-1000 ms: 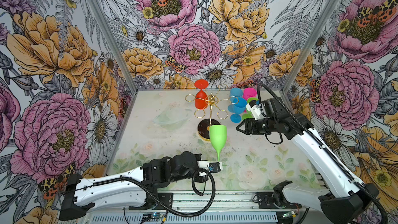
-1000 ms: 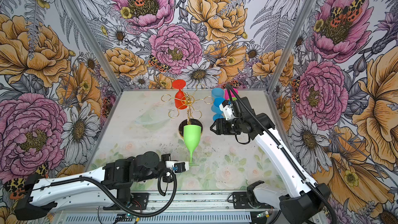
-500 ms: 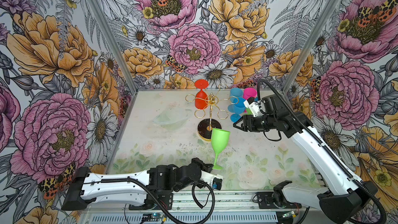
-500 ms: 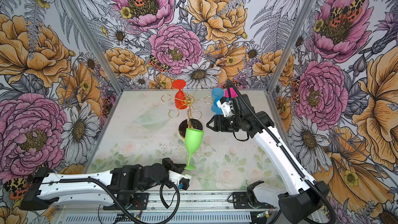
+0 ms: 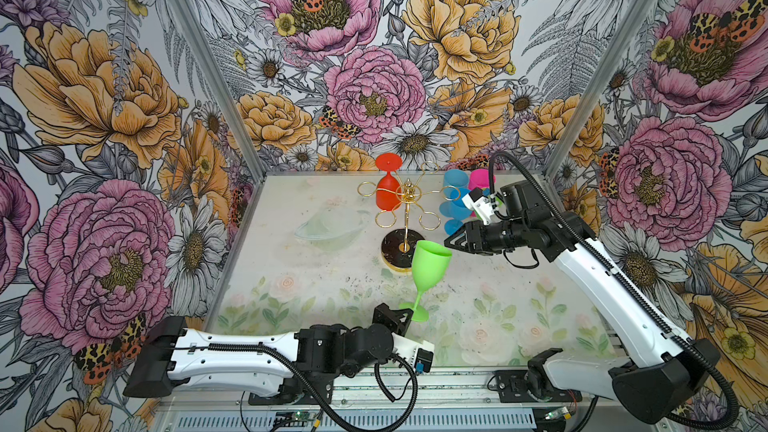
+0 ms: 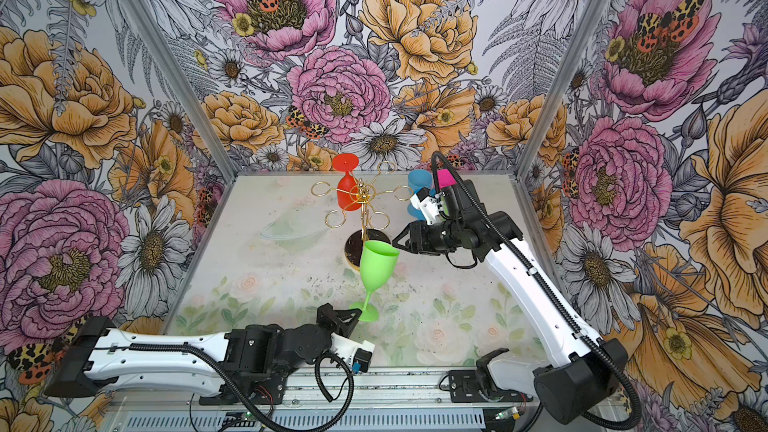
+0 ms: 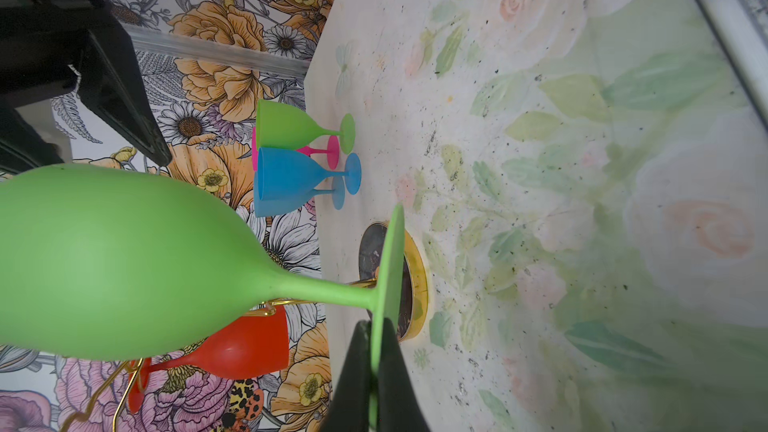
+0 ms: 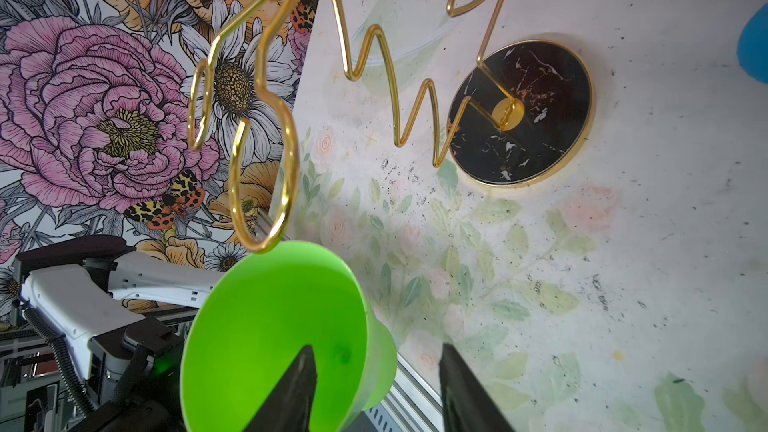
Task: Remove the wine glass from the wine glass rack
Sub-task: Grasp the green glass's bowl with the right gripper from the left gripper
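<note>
Both top views: green glass clear of the rack, tilted above the counter.
Left wrist: left jaws clenched on its foot edge; thin pinch, could twist out.
Right wrist: right jaws released, spread at the rim; early handover drops it.

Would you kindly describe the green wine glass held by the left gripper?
The green wine glass looks like matte lime plastic: open bowl, thin stem, round foot. It is off the rack, mouth up, leaning slightly. The left gripper pinches its foot edge; the right gripper's open jaws straddle its rim.
</note>
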